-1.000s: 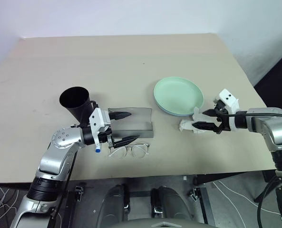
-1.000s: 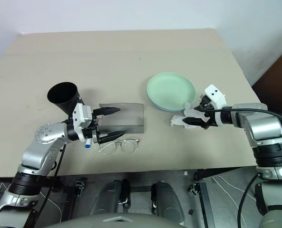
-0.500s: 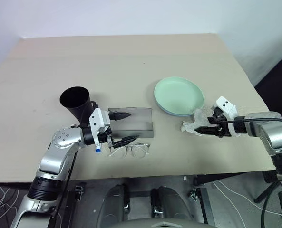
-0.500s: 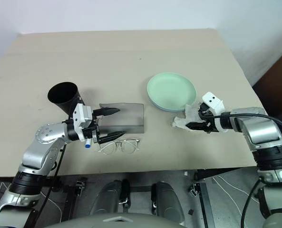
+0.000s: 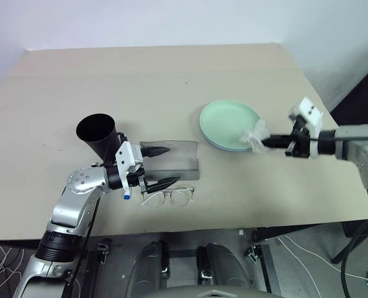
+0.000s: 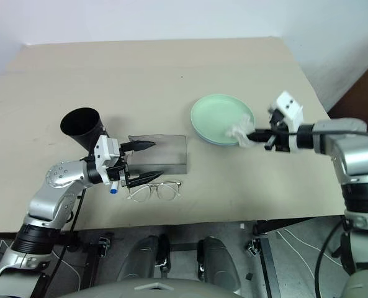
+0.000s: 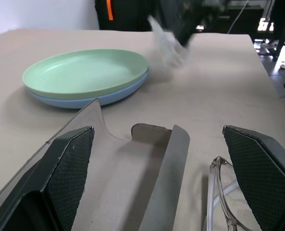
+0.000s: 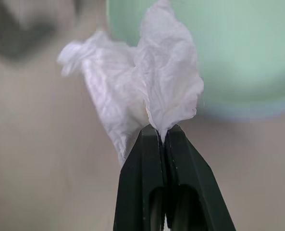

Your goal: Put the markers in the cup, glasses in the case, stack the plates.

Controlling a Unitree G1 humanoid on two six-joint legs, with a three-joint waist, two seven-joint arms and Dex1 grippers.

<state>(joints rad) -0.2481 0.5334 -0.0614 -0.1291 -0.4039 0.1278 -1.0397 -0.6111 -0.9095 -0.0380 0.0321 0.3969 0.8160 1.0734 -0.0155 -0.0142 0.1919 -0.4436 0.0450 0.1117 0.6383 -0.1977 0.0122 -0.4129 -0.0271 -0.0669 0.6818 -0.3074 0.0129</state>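
Black R gripper (image 8: 162, 132): fingers pinched together on crumpled white tissue (image 8: 147, 86), held up off table (image 5: 140, 81), at near-right edge of plates (image 5: 230, 124). Tissue hangs from the fingertips, lifted clear of tabletop.

L gripper (image 5: 161, 166): fingers (image 7: 68, 166) spread wide apart, nothing betw. them, pointing level toward the R side. One finger over case (image 5: 174, 162), other just above glasses (image 5: 168, 197).

Plates: mint green one (image 7: 84, 72) stacked on pale blue one (image 7: 84, 100); blue shows only as a rim at near edge. Pos.: right-centre of table.

Case: grey, lying open, centre-left, just beside L gripper. Inside of it bare in L wrist view.

Glasses: pale clear frame, on table just in front of case, near table's front edge; not in case. Whether touching case: can't tell.

Cup (image 5: 98, 133): black, tapered, standing upright w/ mouth up, right behind L wrist. Contents not visible.

Marker (image 5: 127, 192): blue cap end shows under L wrist; rest hidden by gripper body. Can't tell if it lies on table or is stuck at gripper.

Table: beige board, white wall behind.
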